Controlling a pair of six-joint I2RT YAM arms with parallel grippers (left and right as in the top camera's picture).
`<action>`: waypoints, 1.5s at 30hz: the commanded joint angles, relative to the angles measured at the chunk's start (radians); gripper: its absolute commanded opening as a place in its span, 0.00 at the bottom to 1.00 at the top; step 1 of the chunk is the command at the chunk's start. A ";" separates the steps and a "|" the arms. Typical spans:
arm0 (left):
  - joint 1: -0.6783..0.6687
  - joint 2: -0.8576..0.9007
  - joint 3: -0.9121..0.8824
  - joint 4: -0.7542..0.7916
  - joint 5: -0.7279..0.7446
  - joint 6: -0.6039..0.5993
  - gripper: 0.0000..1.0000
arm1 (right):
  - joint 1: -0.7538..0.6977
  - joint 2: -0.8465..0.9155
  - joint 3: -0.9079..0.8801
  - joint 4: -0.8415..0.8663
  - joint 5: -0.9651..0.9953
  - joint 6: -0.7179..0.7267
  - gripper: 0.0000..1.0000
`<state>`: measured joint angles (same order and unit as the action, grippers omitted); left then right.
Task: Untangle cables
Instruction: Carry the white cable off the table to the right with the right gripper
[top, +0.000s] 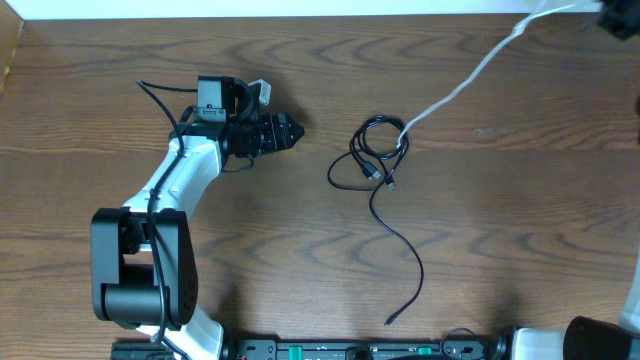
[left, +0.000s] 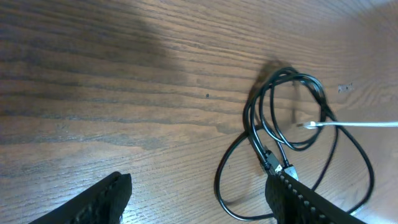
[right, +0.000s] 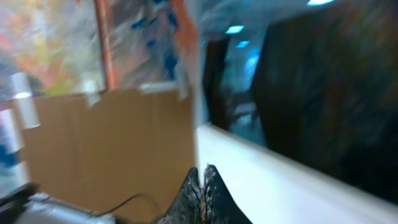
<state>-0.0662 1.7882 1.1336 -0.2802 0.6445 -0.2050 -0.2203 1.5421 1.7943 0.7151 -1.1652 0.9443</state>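
Left gripper (top: 292, 131), fingers apart, faces the black cable (top: 378, 152) coiled mid-table with the white cable (top: 460, 89); the right gripper (right: 202, 186) has its fingers together.

black cable (top: 418, 272), white cable (top: 468, 82), brown woodgrain table (top: 500, 220)

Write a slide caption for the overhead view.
Open left gripper beside coiled black cable; white cable leads from the coil to the upper right.

The left arm (top: 175, 170) has a smooth white middle and big black boxy joints (top: 140, 265); thin black wires (top: 155, 93) loop beside its wrist; the black left gripper (top: 297, 130) has ribbed, bumpy fingers (left: 305, 199); the black right gripper (right: 202, 171) looks bumpy too.
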 joint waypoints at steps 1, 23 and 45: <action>0.002 0.011 0.000 0.001 -0.008 0.017 0.73 | -0.048 -0.013 0.023 0.085 0.202 0.042 0.01; 0.002 0.011 0.000 0.001 -0.008 0.017 0.73 | -0.148 -0.011 0.023 -0.631 0.408 -0.399 0.01; 0.001 0.011 0.000 0.001 -0.008 0.017 0.73 | -0.393 0.189 0.022 -1.513 1.037 -0.579 0.01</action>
<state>-0.0666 1.7885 1.1336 -0.2798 0.6445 -0.2050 -0.5964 1.6619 1.8111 -0.7624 -0.1516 0.4030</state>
